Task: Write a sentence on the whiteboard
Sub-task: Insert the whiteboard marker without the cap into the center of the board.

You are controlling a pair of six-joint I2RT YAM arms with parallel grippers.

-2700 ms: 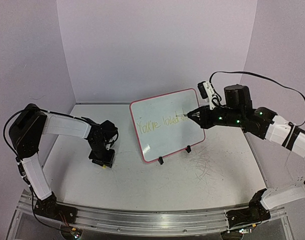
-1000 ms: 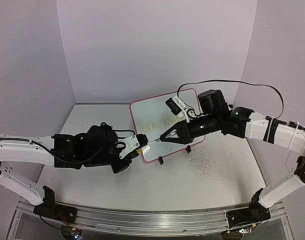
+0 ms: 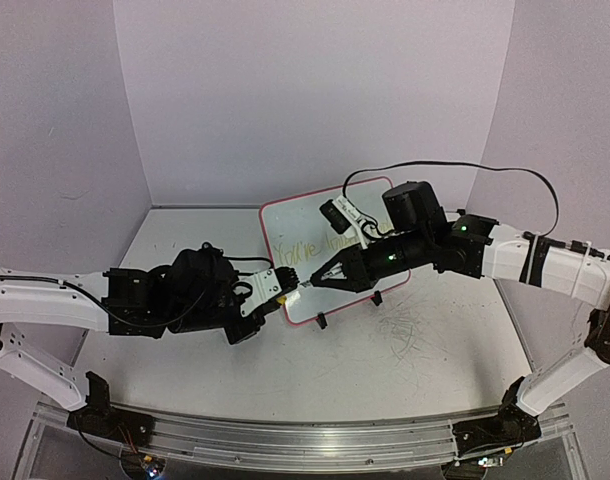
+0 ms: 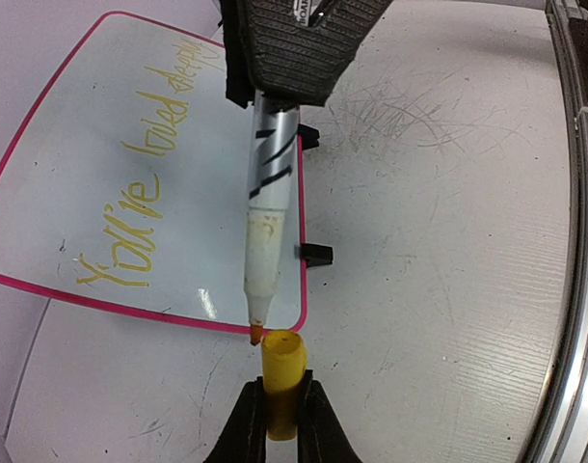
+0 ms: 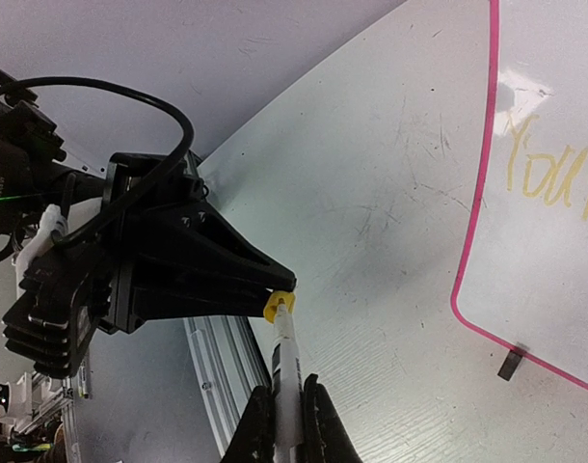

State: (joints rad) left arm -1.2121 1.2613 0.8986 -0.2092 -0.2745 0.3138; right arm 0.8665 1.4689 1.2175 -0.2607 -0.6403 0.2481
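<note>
Left wrist view: the writing looks finished, and capping is what you have left.
The sentence [image 4: 145,188] runs as 1 yellow line across the whiteboard [image 4: 72,135], which stands on the table [image 4: 448,270] at upper left of frame. Your right gripper [image 4: 275,96] is clamped on the marker [image 4: 267,241]; your left gripper [image 4: 280,410] pinches the yellow cap [image 4: 280,371] at bottom centre. The tip is just at the cap's mouth, not yet inside.

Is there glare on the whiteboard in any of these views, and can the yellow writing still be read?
Top external: a small glare patch near the whiteboard's lower left corner, and the sentence is pale and partly behind the right arm. Left wrist: writing sharp, one faint reflection near the bottom rim. Right wrist: bright glare patch above the first letters, all readable.
</note>
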